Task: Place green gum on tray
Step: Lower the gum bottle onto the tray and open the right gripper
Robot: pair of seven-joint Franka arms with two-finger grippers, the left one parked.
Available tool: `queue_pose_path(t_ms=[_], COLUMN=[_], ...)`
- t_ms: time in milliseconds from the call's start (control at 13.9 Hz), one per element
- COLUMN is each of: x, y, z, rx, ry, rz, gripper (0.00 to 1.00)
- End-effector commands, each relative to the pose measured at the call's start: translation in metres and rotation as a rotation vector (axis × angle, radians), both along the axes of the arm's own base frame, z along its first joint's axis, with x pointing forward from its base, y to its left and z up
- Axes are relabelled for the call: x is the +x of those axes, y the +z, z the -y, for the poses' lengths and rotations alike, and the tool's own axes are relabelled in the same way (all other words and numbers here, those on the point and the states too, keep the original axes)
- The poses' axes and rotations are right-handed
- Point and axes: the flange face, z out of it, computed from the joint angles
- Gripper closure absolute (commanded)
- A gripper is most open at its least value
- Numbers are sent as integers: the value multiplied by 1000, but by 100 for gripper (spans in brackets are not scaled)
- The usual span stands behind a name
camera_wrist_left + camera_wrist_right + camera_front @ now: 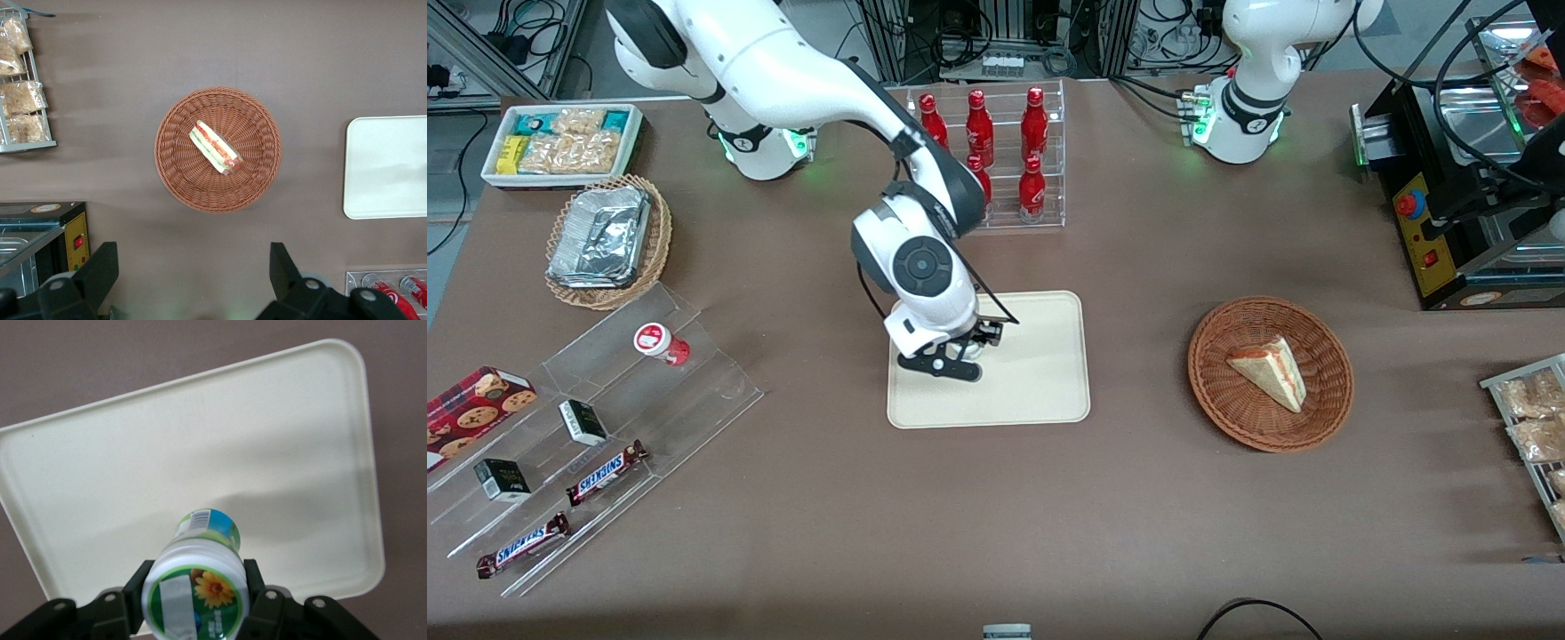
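**Green gum held over the tray**

The gripper [195, 603] was clamped on the green gum [198, 587], one finger [137, 590] pressed to each side of the canister just under its lid. The canister's long axis ran up and down, roughly square to the tray, with the flower-printed lid facing the wrist camera and the blue-green band pointing down at the tray [280, 440]. Whether its base touched the tray surface or hung just above it, I could not tell.

From the front, the gripper [971, 348] was low over the tray [1040, 391], inside the rim at the working arm's end, the canister mostly hidden by the hand.

Well off toward the working arm's end stood a clear stepped rack [711, 391] with a red-lidded canister [660, 343] on it. A wicker basket [1325, 418] holding a sandwich wedge [1270, 371] sat toward the parked arm's end.
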Motion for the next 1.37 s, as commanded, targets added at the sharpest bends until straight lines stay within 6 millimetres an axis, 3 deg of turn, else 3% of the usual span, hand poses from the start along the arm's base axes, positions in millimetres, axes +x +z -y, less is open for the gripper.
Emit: queue_pose_path(t_ms=[0,576,647,719,863,935,1295], x=[2,0,0,0,0,0,-1], y=[-19,-55,-58,-61,-67,-67,-68], z=[-17,-23,-23,-23,-23,-24,-24], rx=[22,20,19,16,16,15,1], ry=[-20,-22,-23,-21,-18,-9,11], rz=[10,34,31,30,34,43,58], gripper=[100,100,92,67,6,0,0])
